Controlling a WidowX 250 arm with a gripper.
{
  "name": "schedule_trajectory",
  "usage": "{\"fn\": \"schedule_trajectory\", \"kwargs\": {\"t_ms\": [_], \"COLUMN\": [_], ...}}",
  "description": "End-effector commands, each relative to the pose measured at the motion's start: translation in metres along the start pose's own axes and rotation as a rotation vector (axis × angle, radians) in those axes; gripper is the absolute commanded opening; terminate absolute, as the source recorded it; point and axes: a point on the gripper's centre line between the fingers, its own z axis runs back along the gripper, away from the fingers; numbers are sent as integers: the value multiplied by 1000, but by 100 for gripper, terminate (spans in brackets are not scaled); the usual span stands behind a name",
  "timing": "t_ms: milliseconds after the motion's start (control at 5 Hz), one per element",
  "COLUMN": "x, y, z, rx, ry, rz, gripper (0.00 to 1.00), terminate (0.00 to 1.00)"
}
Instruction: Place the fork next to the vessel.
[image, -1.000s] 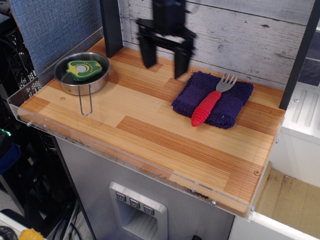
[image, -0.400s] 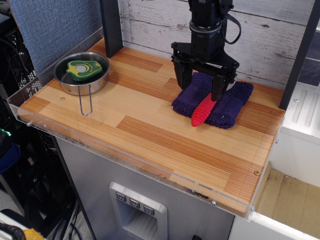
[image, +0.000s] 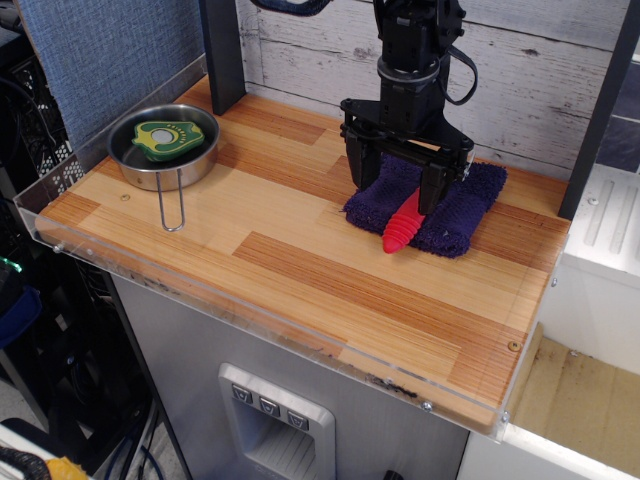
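The fork lies on a folded dark blue cloth at the back right of the wooden table. Only the lower end of its ribbed red handle shows; the tines are hidden behind my gripper. My black gripper is open and lowered over the fork, one finger on each side of the handle. The vessel, a round silver pan with a wire handle, sits at the back left, well apart from the fork. A green and yellow toy lies inside it.
A dark post stands behind the pan. A grey plank wall runs along the back. A clear plastic lip edges the table's front and left. Bare wood lies between pan and cloth.
My gripper has moved from the back middle to the right, over the cloth, and come down around the fork, hiding its tines. The fork and pan have not moved.
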Motion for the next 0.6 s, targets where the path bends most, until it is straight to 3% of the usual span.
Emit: {"fn": "schedule_trajectory", "kwargs": {"t_ms": [0, 400], "x": [8, 7], "y": [-3, -4], "z": [8, -1], "rx": [-9, -9], "ry": [-35, -10], "rz": [-9, -9], "gripper": [100, 100], "terminate": [0, 0]}}
